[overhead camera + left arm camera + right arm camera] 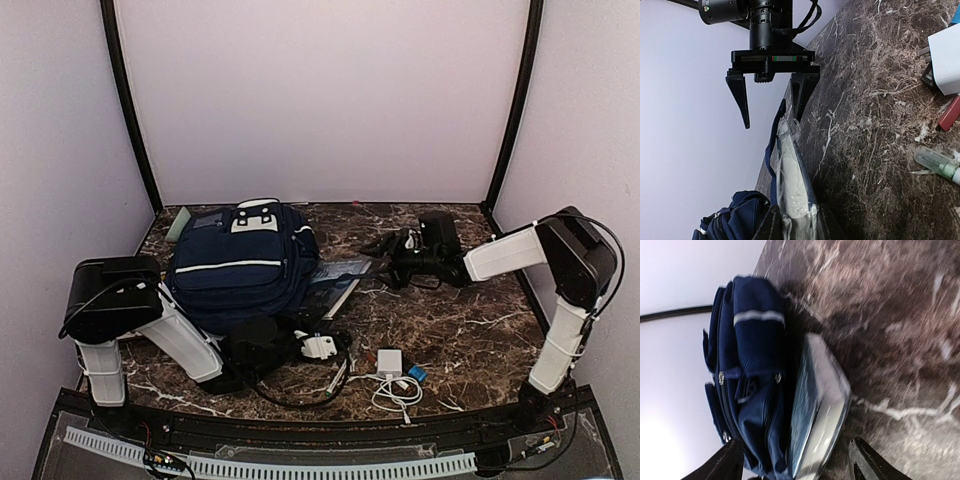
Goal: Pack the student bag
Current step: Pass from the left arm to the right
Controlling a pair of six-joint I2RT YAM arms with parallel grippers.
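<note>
The student bag (240,262), navy with white stripes, lies at the left middle of the marble table. It also shows in the right wrist view (750,365) and the left wrist view (735,215). A plastic-wrapped book (338,280) leans against its right side. My left gripper (305,318) is shut on the near end of the book (790,170), one finger on each face (797,227). My right gripper (383,258) is open at the book's far end (820,400), its fingers wide apart on either side (792,467), not touching. It also shows in the left wrist view (772,107).
A white charger (388,360) with a coiled cable (400,392) and a small blue item (416,374) lie at the front middle. In the left wrist view a pen with a clear cap (937,165) and a red item (950,112) lie near the charger (945,60). Enclosure walls stand on three sides.
</note>
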